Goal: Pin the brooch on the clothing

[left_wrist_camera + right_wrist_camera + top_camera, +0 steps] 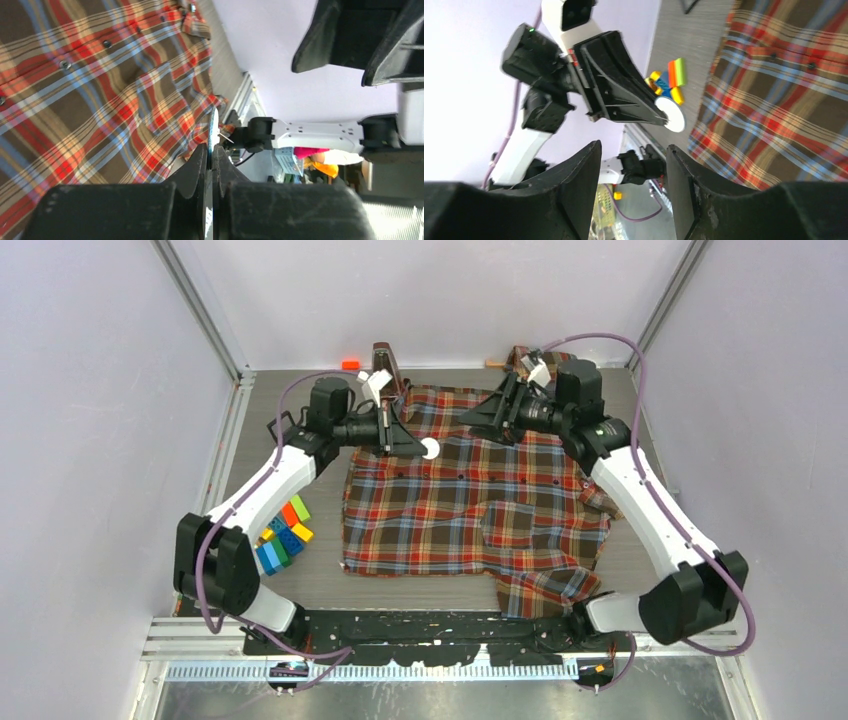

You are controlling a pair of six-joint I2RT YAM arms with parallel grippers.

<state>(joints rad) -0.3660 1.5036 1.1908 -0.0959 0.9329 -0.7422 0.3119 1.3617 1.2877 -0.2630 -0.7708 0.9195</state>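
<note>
The plaid shirt (470, 500) in red, brown and light-blue checks lies flat on the table. My left gripper (418, 448) is shut on the brooch (430, 448), a small round white disc, and holds it in the air above the shirt's upper part. In the left wrist view the brooch (213, 132) shows edge-on between the shut fingers, its thin pin sticking out to the right. My right gripper (470, 418) is open and empty, a short way right of the brooch and facing it. The right wrist view shows the brooch (671, 114) beyond the open fingers.
Several coloured toy blocks (282, 536) lie left of the shirt. A small orange object (350, 364) and a dark stand (385, 362) sit at the back wall. Walls close the table at the back and on both sides.
</note>
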